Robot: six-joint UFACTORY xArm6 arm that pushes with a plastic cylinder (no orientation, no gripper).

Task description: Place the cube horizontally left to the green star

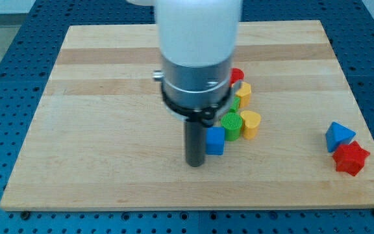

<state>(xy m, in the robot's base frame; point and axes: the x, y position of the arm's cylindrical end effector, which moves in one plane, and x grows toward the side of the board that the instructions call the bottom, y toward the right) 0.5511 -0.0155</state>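
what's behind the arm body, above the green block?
Partly showing at the view's right of the arm: a red block and a yellow block. More may lie covered; the green star can't be confirmed.

Pale wooden board (109, 71), smooth with visible grain strips; blue cube (215, 141) looks matt plastic with plain faces, dark rod (195, 144) matt, arm's white housing (199, 29) glossy above a brushed metal collar (197, 78)

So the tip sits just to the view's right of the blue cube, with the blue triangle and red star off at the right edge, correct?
Not quite. In the camera view, my tip sits just to the view's left of the blue cube, not its right. The blue triangle and red star are indeed near the right edge.
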